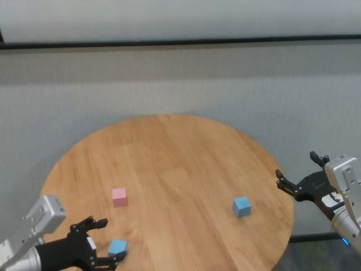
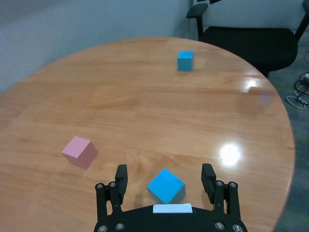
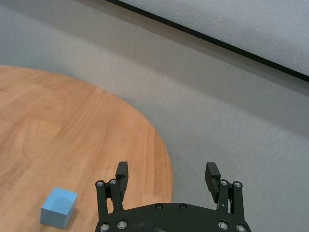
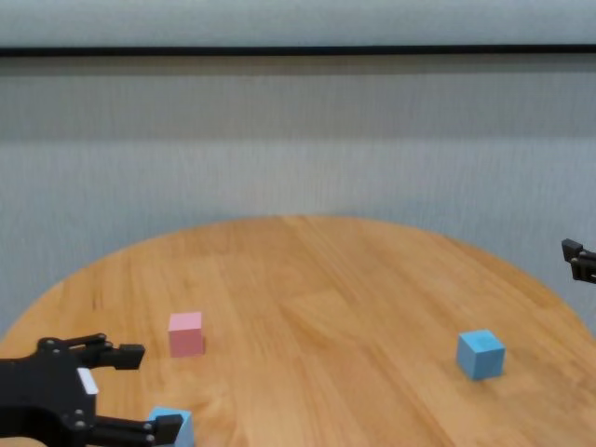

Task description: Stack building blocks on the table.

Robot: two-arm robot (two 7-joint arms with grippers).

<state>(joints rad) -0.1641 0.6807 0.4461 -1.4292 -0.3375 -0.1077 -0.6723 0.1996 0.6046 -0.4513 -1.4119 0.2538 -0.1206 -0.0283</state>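
Risk: left gripper [image 1: 102,241] hovers jaws apart above the near blue cube [image 1: 118,247] at 7 o'clock on the table [image 1: 186,152] — cube is skewed to the fingers, so closing could twist it; right gripper [image 1: 298,176] idles, spread, at 3 o'clock.

Three cubes lie apart, unstacked, on the table [image 1: 169,152]: pink [image 1: 119,197] left-center, blue [image 1: 242,206] right, blue [image 1: 117,247] near edge.

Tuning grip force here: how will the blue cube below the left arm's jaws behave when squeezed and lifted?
The near blue cube looks rigid with flat faces, so it probably won't roll. It sits cornerwise below the open left gripper, so closing may twist it. Its matte surface probably grips well.
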